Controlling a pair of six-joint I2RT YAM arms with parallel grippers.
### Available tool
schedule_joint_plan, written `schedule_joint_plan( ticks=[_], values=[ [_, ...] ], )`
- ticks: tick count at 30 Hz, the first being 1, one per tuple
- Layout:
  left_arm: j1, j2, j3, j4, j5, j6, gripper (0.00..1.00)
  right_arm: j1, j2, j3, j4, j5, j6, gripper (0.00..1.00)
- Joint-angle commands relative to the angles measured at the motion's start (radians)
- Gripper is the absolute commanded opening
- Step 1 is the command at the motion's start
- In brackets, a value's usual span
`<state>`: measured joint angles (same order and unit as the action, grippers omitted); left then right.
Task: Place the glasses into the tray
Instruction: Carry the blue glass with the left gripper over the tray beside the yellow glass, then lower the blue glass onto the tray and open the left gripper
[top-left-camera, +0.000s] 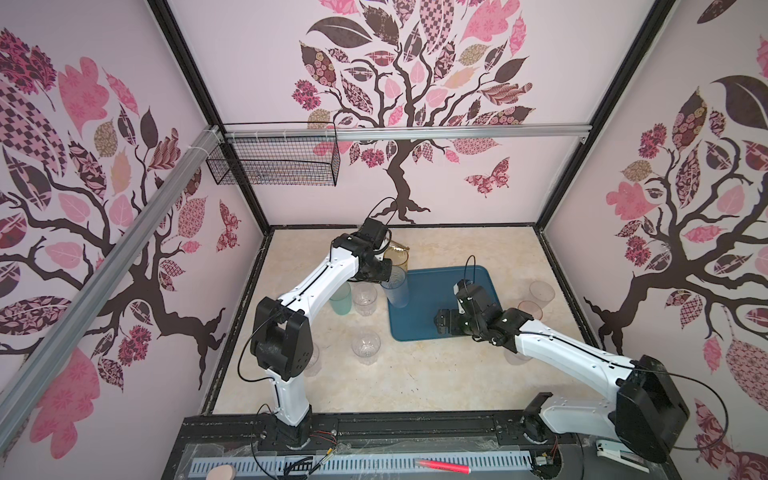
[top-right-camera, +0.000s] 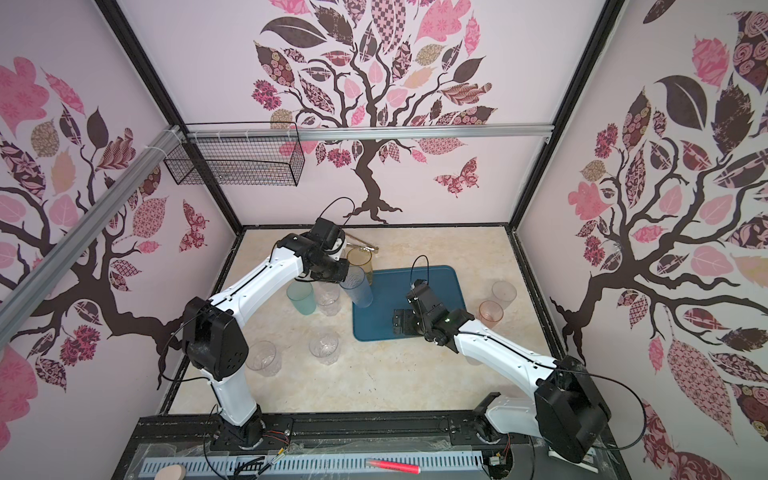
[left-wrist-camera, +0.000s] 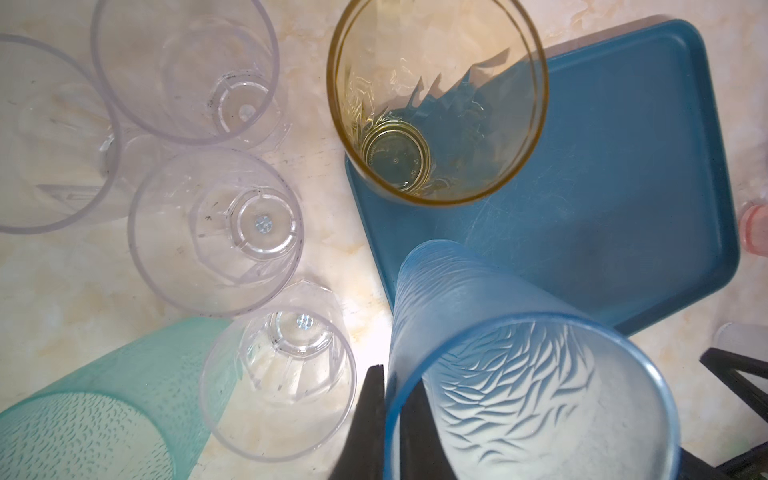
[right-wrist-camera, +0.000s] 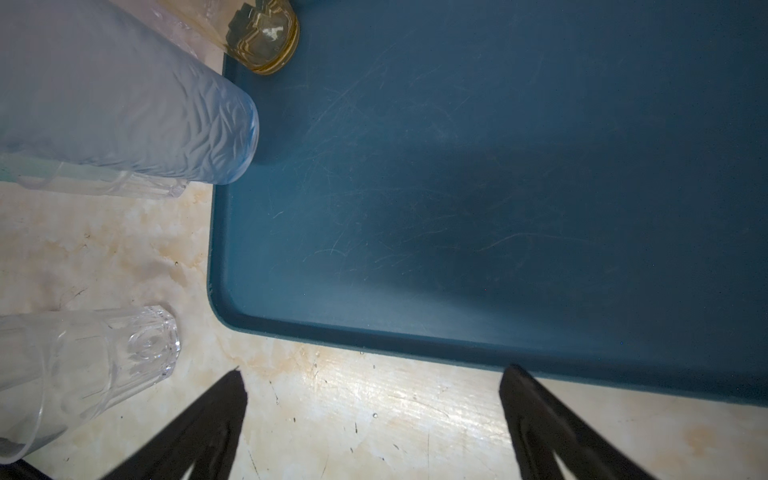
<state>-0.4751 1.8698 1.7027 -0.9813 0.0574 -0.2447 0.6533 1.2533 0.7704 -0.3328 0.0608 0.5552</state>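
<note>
Left gripper (left-wrist-camera: 392, 386) pinches the rim of the tall frosted-blue rippled tumbler (top-left-camera: 397, 293), holding it tilted over the nine o'clock edge of the flat dark-teal rectangular tray (top-left-camera: 432, 291), evidently for set-down; right gripper (right-wrist-camera: 374, 374), wide open and empty, hovers at six o'clock, out of the way.

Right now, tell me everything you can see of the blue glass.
The blue glass is a tall, frosted, see-through tumbler with a wavy relief, empty. It leans, mouth up, with the left pincer shut on its rim, one finger inside and one outside. Its base is over the edge of the tray on the left arm's side; whether it rests there cannot be told.
</note>
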Motion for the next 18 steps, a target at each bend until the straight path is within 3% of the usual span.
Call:
schedule_joint_plan(
  ticks=[1, 18],
  values=[
    [0.000, 0.045, 0.072, -0.038, -0.027, 0.027, 0.00, 0.003, -0.034, -0.017, -0.012, 0.038, -0.013, 0.98],
    [-0.007, 0.170, 0.216, -0.096, -0.066, 0.053, 0.01, 0.003, -0.035, -0.042, 0.015, 0.052, -0.010, 0.98]
  ],
)
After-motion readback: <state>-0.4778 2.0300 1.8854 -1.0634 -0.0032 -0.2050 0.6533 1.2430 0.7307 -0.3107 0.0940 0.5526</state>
